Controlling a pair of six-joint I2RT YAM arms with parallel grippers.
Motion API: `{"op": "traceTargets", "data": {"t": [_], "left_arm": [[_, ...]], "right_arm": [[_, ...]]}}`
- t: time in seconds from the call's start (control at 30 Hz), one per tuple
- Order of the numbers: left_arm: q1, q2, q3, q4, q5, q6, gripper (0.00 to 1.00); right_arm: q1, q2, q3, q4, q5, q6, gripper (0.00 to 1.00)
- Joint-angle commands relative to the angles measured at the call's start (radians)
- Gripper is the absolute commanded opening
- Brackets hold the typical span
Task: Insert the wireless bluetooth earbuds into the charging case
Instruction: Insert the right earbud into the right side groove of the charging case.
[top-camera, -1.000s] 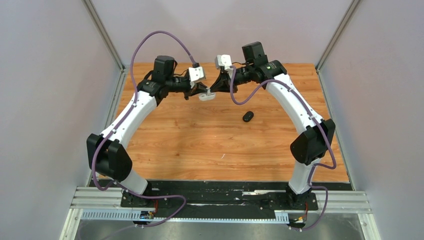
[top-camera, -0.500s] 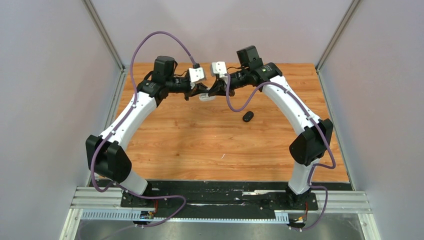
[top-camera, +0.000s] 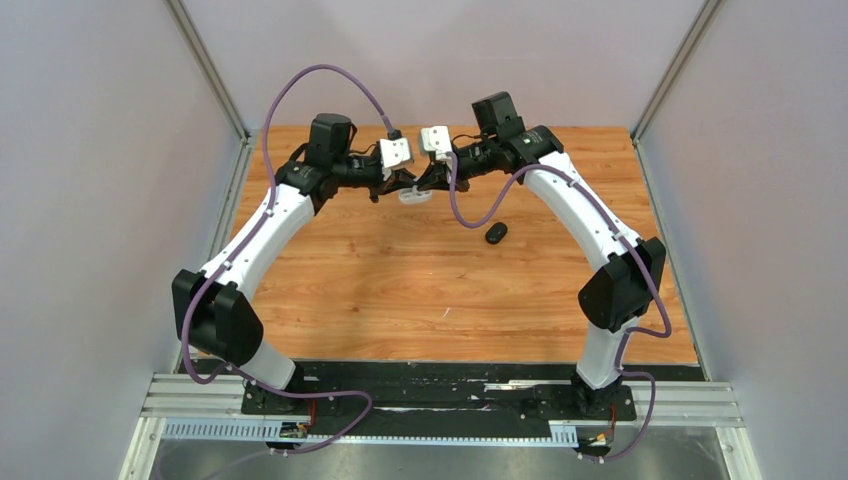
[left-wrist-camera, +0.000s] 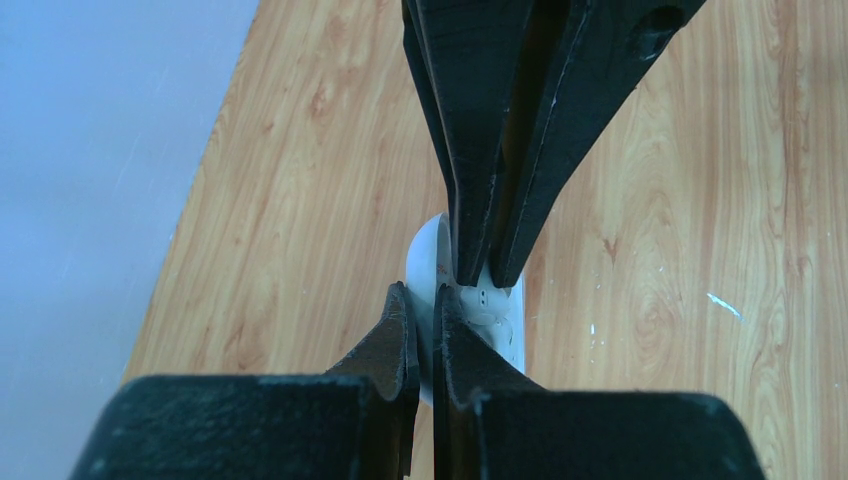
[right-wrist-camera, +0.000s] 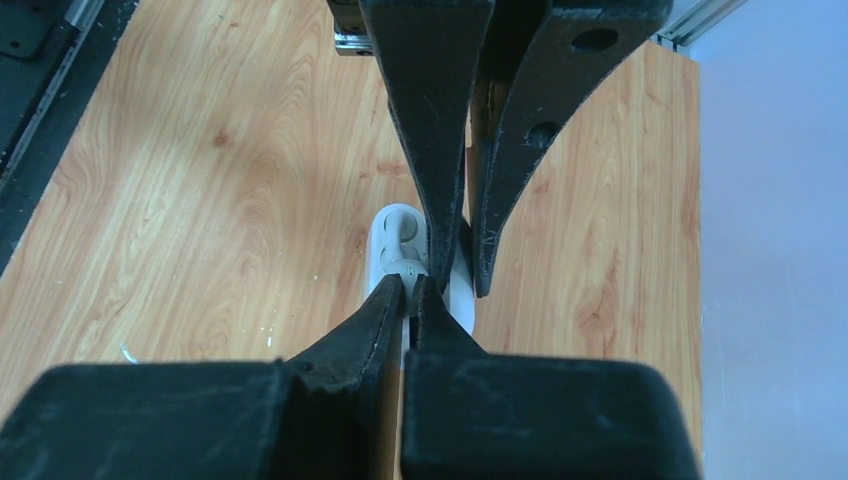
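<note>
A white charging case (top-camera: 415, 196) is held open above the back middle of the table, between both grippers. My left gripper (left-wrist-camera: 425, 298) is shut on its thin upright white wall (left-wrist-camera: 425, 250). A white earbud (left-wrist-camera: 490, 303) lies in the case's tray. The right gripper's fingers (left-wrist-camera: 470, 150) come down from the top of the left wrist view, closed together, with their tips on that earbud. In the right wrist view my right gripper (right-wrist-camera: 410, 283) is shut over the case (right-wrist-camera: 385, 262), and the left fingers (right-wrist-camera: 430, 120) reach in from above. No other earbuds show.
A black oval case (top-camera: 496, 233) lies closed on the wooden table (top-camera: 360, 270), right of the grippers and under the right arm's purple cable. Grey walls and metal posts bound the table on three sides.
The right wrist has shifted left and slightly down, closing in on the left gripper over the white case. The left arm and the black case have stayed put.
</note>
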Motion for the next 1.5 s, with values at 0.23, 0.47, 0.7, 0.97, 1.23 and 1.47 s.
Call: {"op": "traceTargets", "data": {"t": [0.23,0.47,0.7,0.97,1.23,1.47], "left_arm": [[-0.01,-0.024,0.02,0.017,-0.005,0.01,0.0],[-0.01,-0.018,0.021,0.026,-0.032,-0.007,0.0],[-0.01,-0.019,0.02,0.041,-0.033,-0.032,0.0],[-0.01,-0.028,0.015,0.054,-0.043,-0.051,0.0],[-0.01,-0.034,0.014,0.076,-0.013,-0.076,0.0],[-0.01,-0.044,0.007,0.095,0.023,-0.111,0.0]], "right_arm": [[0.001,-0.04,-0.006,-0.006,0.023,-0.053,0.0],[0.001,-0.055,-0.003,-0.022,0.015,-0.054,0.0],[0.001,-0.054,-0.013,-0.025,0.02,-0.052,0.0],[0.001,-0.043,-0.011,-0.062,0.031,-0.062,0.0],[0.004,-0.011,0.007,-0.09,0.033,-0.075,0.0],[0.025,0.036,0.042,-0.114,0.073,-0.104,0.0]]}}
